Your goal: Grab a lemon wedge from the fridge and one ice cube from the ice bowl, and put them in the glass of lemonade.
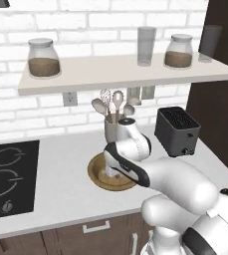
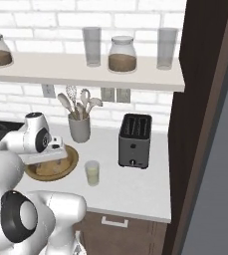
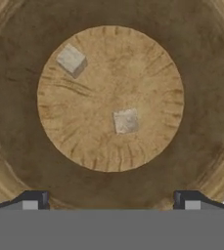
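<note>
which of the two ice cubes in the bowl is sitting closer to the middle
The lower ice cube in the hand view, near the ice bowl floor's centre; the other cube lies at the floor's upper-left edge.

Two ice cubes [image 3: 125, 121] lie apart in the ice bowl [image 3: 15, 97], left of the glass of lemonade [image 2: 92, 173].

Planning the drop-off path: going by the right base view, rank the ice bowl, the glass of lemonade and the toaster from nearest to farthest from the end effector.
1. ice bowl: directly under the open end effector.
2. glass of lemonade: just right of the bowl, near the counter's front.
3. toaster: farther right, beside the dark cabinet wall.
</note>
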Available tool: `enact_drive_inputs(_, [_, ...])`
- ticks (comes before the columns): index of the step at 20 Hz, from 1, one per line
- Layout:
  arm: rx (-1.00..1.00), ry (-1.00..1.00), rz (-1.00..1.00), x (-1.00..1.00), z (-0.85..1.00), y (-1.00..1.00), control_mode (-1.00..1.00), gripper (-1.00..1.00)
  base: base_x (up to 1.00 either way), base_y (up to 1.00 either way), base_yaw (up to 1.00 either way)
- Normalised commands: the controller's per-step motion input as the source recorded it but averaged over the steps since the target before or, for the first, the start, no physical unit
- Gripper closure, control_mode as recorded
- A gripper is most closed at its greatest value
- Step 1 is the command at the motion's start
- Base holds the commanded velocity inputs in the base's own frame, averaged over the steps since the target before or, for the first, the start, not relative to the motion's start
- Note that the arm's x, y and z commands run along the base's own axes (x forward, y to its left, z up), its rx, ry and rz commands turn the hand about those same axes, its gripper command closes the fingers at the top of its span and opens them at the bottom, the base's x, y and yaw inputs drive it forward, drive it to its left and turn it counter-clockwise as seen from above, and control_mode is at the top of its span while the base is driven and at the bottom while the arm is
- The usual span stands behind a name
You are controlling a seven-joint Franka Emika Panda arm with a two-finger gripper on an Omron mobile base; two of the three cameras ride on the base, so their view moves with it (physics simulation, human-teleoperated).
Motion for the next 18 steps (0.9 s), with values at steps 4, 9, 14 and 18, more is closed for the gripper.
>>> enact_drive_inputs(4, [0.0,0.0,0.0,0.0,-0.34,0.0,-1.0,-1.0,0.0,0.0,0.0])
enact_drive_inputs(9, [0.0,-0.01,0.0,0.07,-0.36,0.0,-1.0,-1.0,0.0,0.0,0.0])
enact_drive_inputs(14, [0.0,-0.06,0.0,0.18,-0.24,-0.04,-1.0,-1.0,0.0,0.0,0.0])
enact_drive_inputs(18, [0.0,-0.08,0.0,0.11,-0.26,-0.11,-1.0,-1.0,0.0,0.0,0.0])
